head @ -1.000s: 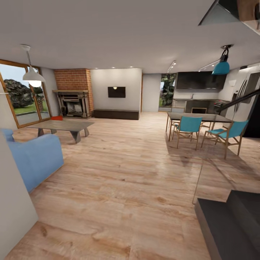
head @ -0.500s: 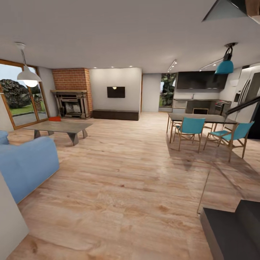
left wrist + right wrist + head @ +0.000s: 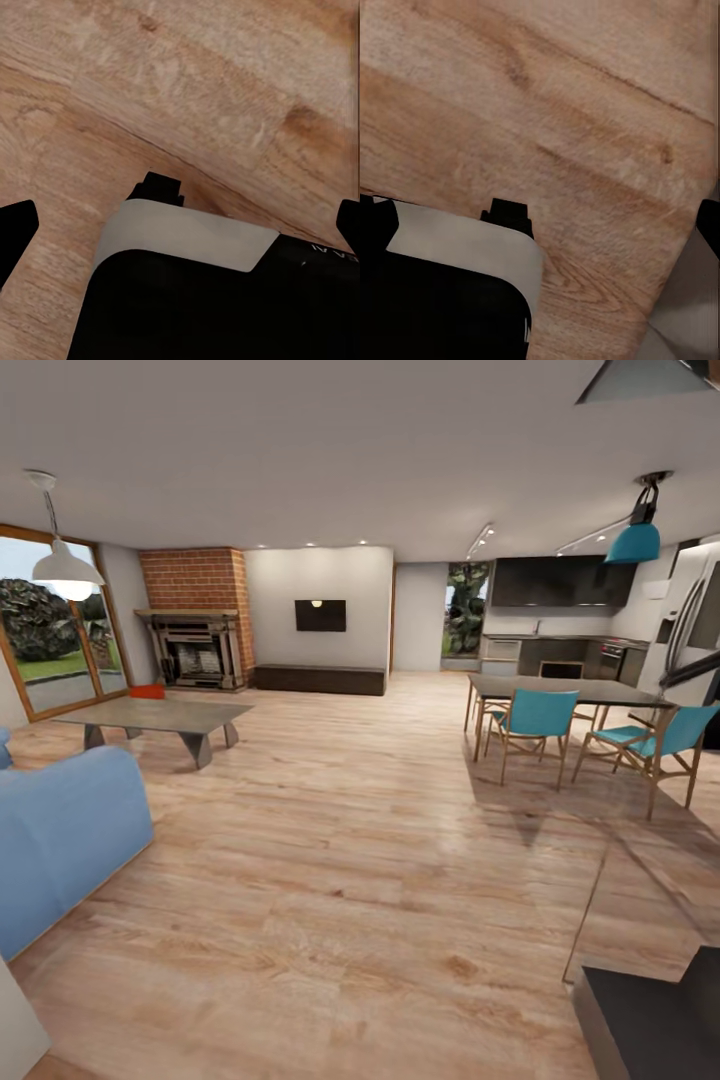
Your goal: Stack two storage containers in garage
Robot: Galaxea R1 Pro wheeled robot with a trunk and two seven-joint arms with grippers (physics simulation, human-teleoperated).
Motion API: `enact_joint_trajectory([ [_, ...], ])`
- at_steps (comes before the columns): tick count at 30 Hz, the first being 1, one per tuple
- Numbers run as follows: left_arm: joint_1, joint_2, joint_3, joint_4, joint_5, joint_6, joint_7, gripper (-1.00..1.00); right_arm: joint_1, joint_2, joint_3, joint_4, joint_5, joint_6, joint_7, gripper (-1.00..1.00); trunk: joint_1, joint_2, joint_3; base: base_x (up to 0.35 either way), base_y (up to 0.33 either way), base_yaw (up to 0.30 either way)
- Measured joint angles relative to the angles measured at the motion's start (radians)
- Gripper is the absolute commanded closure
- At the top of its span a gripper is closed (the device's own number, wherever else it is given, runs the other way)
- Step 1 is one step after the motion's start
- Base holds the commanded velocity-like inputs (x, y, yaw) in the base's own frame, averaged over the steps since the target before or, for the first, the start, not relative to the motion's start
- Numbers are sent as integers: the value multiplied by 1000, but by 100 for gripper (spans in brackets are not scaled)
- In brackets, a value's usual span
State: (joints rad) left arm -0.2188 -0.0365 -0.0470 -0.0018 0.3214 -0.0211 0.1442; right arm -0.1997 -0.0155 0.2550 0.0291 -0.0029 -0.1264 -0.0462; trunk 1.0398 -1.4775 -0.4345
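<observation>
Robot in the living room, both arms hanging over bare wood-plank floor [image 3: 340,880]. Left gripper [image 3: 180,225] and right gripper [image 3: 544,221]: dark fingertips show wide apart at the frame edges, nothing between them, so both spread and empty. One red-orange storage container [image 3: 147,691] sits far ahead of the grippers, off to the left side, by the brick fireplace [image 3: 195,618] behind the coffee table [image 3: 160,715]; the second I can't spot. Likely light, stiff, smooth-walled plastic; best pinched at the rim.
</observation>
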Motion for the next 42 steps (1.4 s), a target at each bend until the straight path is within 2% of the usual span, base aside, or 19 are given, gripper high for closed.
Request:
enact_joint_trajectory([
  [42, 0, 1, 0, 0, 0, 2, 0, -100, 0, -1, 1, 0, 0, 2, -1, -100, 0, 0, 0, 326, 0, 0],
])
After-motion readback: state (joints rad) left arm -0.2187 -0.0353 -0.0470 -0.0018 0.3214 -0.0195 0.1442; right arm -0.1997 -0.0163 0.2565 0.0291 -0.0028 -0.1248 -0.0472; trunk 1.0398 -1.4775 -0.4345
